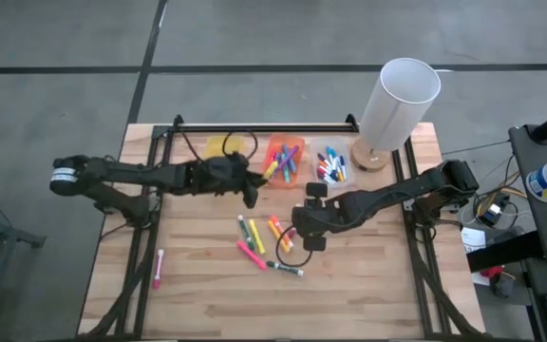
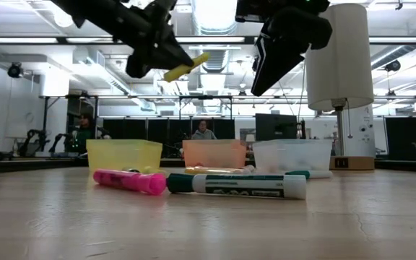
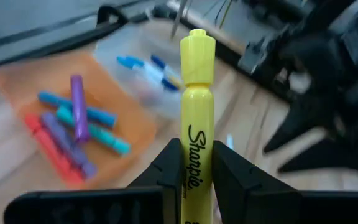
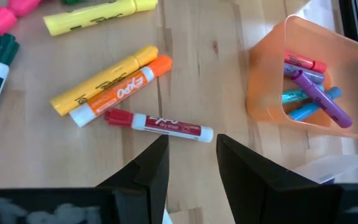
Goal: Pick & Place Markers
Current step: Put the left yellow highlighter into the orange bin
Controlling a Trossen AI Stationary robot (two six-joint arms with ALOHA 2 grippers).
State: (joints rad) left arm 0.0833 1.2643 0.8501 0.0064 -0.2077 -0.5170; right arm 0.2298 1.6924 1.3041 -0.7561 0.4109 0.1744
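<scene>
A wooden table (image 1: 207, 285) carries three small bins at twelve o'clock. From above, my left gripper (image 1: 251, 195) hangs just at seven o'clock of the orange bin (image 1: 286, 161); my right gripper (image 1: 304, 228) hovers above the loose markers (image 1: 254, 249) at centre. Level view: the yellow highlighter (image 2: 186, 66) rides high, tilted. My left wrist shows my fingers (image 3: 166, 168) clamped on it. My right wrist shows my jaws parted, empty, above a red marker (image 4: 160, 125).

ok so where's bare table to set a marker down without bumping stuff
Bare wood runs along the table's near edge, below the marker pile, and on the near right below the right pincer. The left side holds only a lone pink marker. The back is crowded: yellow bin, orange bin, clear bin, white cylinder.
</scene>
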